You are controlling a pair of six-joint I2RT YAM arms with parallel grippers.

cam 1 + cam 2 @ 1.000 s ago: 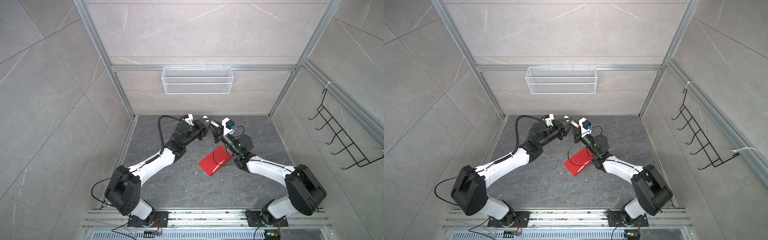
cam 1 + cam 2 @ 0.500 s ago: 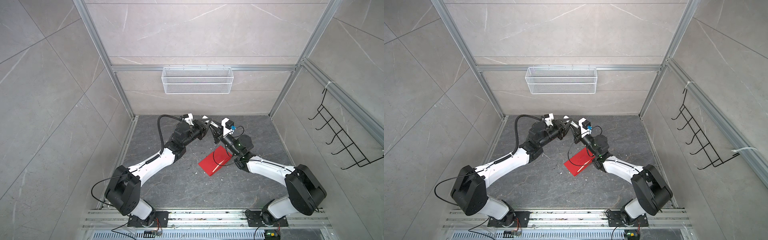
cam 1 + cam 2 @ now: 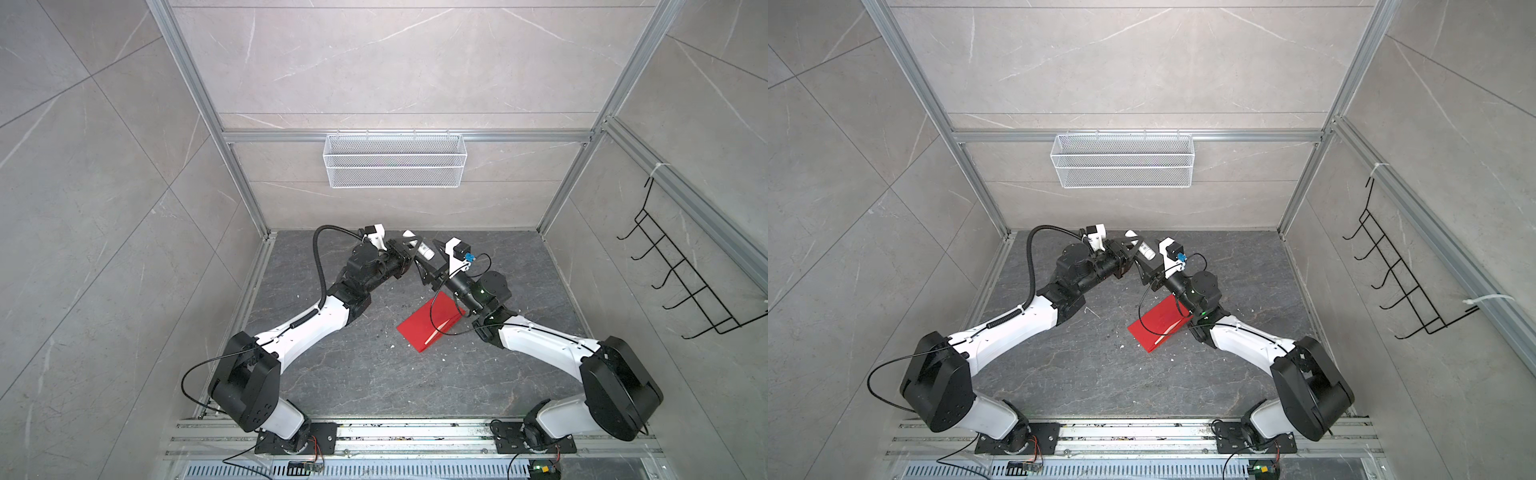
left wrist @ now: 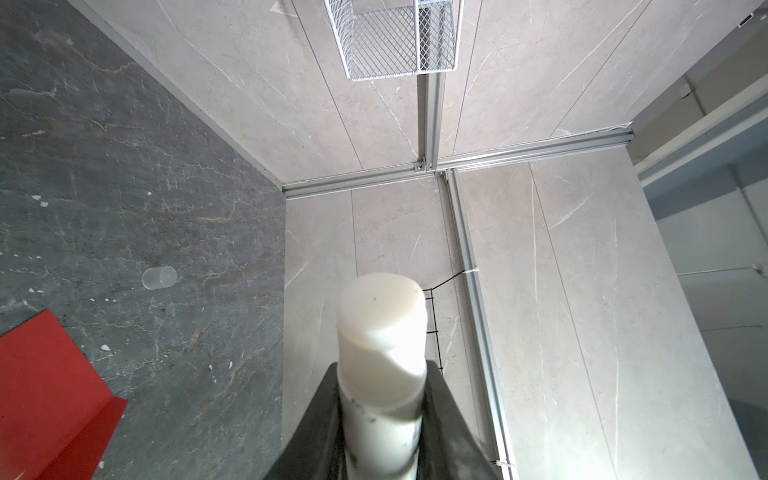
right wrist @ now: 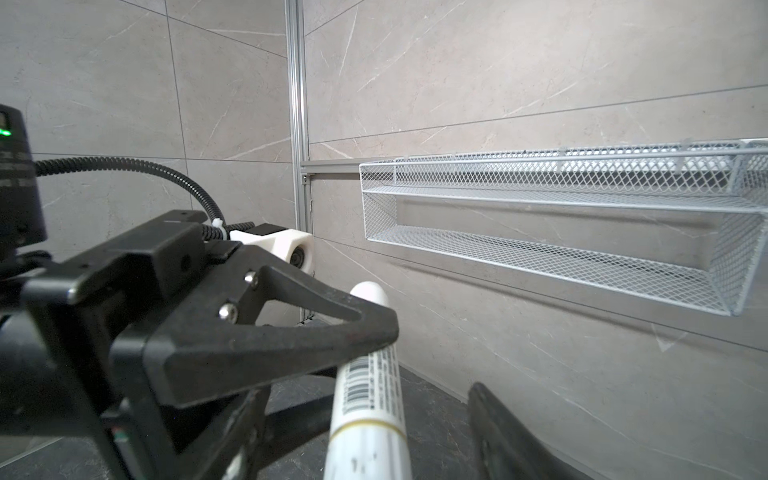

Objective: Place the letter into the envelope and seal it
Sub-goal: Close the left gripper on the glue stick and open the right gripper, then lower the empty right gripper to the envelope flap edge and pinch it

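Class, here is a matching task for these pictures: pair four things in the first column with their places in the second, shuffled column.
Things:
1 glue stick
2 envelope
3 mesh basket
4 hook rack

Places:
a hung on the back wall
b gripped in the left gripper
c on the side wall
d lying on the table

Pairs: 1-b; 2-d; 3-a; 4-c

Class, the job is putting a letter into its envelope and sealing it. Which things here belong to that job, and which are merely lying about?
Belongs to the job: red envelope; glue stick, held in the left gripper; clear cap.

Just there: wire basket; black hook rack.
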